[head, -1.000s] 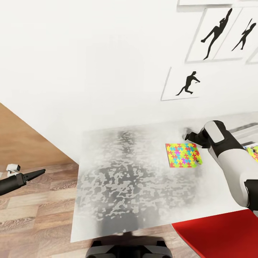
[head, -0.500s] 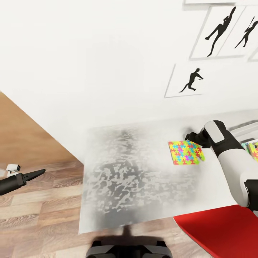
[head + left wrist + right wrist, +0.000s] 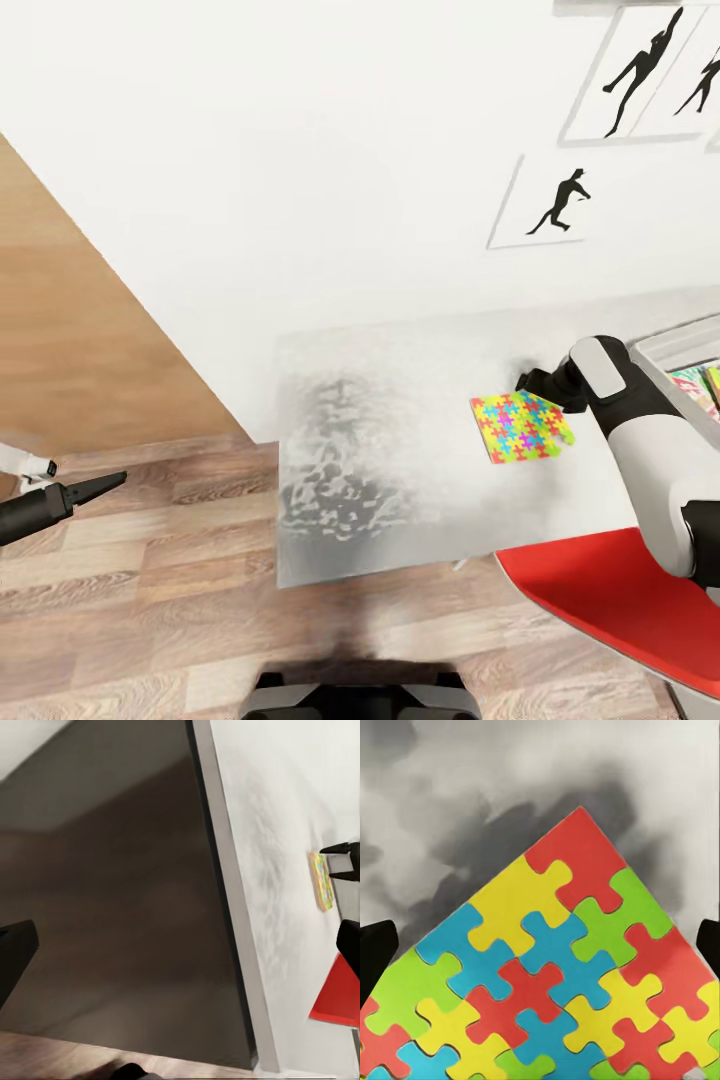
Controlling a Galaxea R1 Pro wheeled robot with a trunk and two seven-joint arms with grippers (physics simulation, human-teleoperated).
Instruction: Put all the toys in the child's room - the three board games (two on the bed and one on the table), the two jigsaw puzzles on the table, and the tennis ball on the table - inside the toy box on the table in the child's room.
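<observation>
Jigsaw puzzle (image 3: 522, 428) held off the table (image 3: 400, 420) in the right gripper (image 3: 527, 381).

In the right wrist view the puzzle (image 3: 547, 975) was seen lying between two dark fingertips (image 3: 376, 945) spread wide apart, gripped between them. The toy box (image 3: 690, 350) was partly seen just beyond the right arm, so the held puzzle might be knocked against its wall. The left gripper (image 3: 100, 484) was held well away over the wooden floor (image 3: 150, 600), its fingers wide open.
</observation>
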